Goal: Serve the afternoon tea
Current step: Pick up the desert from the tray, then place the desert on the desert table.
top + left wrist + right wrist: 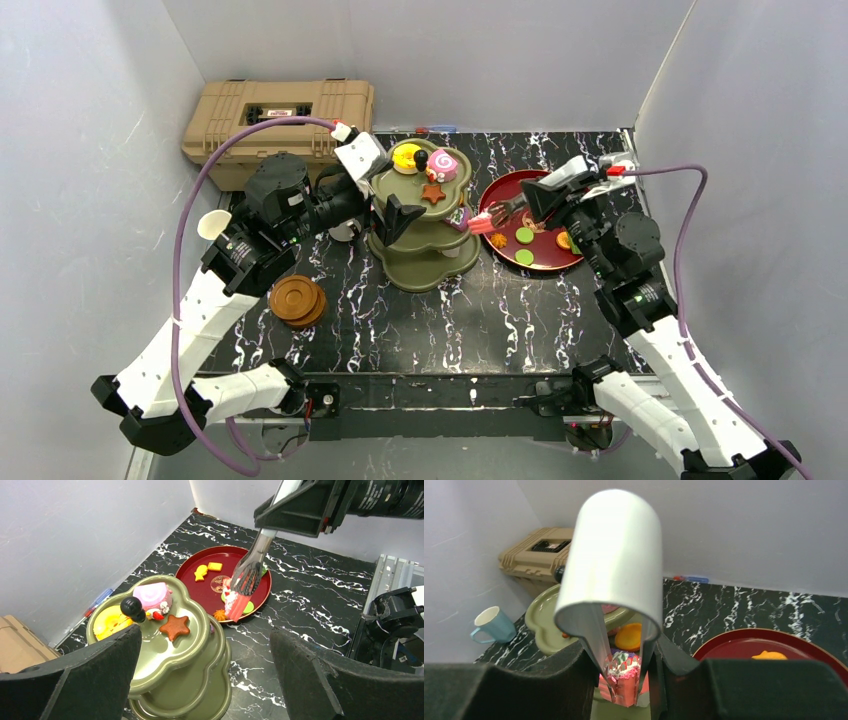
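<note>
**Desk:** Which arm has the pastry?

**Photographer:** The right. The right gripper (548, 196) is clamped on the handle of a pair of metal tongs (512, 207), and the tongs' tips pinch a red-and-white pastry (481, 222).

**Desk:** Where is it relative to the stand?

**Photographer:** Just off the right side of the olive-green stand (425, 277), at about middle-tier height, between the stand and the rim of the red plate (503, 183). The tongs' long axis runs from the gripper leftward and slightly down, tips toward the stand.

**Desk:** And the left arm?

**Photographer:** The left gripper (383, 188) stands wide apart at the stand's left side, holding nothing. Its fingers are above the stand's left edge; whether they touch I cannot tell.

**Desk:** So what's next?

**Photographer:** Probably a short carry leftward onto a tier, and the right arm is the one placed for it.
</note>
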Available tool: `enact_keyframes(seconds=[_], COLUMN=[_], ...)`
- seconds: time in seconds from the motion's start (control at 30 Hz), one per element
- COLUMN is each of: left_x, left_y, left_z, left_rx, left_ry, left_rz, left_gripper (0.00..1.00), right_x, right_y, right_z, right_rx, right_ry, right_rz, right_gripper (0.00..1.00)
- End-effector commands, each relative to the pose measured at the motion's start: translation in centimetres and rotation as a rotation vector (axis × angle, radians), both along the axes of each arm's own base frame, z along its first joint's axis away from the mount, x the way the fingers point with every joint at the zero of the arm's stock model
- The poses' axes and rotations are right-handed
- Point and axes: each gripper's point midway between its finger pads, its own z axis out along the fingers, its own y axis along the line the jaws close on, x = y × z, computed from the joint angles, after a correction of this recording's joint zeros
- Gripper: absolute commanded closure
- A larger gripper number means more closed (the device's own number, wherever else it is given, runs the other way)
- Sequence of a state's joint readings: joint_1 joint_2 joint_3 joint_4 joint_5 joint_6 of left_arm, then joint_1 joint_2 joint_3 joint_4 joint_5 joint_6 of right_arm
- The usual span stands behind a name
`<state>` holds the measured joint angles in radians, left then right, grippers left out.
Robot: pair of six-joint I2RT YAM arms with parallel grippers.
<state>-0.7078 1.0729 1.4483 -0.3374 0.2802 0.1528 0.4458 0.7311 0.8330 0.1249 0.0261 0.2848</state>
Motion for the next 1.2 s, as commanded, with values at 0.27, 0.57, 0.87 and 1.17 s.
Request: enact_keyframes(seconds=[0.27, 0.57, 0.87, 1.17], left_x=[0.2, 0.1, -0.2, -0.2], left_y=[0.1, 0.2, 0.3, 0.2], left_z=[1.6, 1.8, 2.1, 2.3], left_rx=[-0.021, -0.023, -0.021, -0.026], left_ry=[-0.029, -0.027, -0.022, -0.019], left_rz=[0.007, 0.005, 0.002, -0.004], left_gripper=[0.02, 0.02, 0.02, 0.02], right_x=[-1.7, -2.4, -3.1, -3.2], right_y=[4.8, 6.8, 7.1, 6.2], right_z=[2.2, 0.2, -0.8, -1.1], right_rx=[0.096, 0.093, 0.162, 0.267], right_ry=[-0.089, -0.119, -0.183, -0.183], right_rz=[0.108, 0.079, 0.027, -0.009], right_gripper=[0.99, 0.99, 0.99, 0.99])
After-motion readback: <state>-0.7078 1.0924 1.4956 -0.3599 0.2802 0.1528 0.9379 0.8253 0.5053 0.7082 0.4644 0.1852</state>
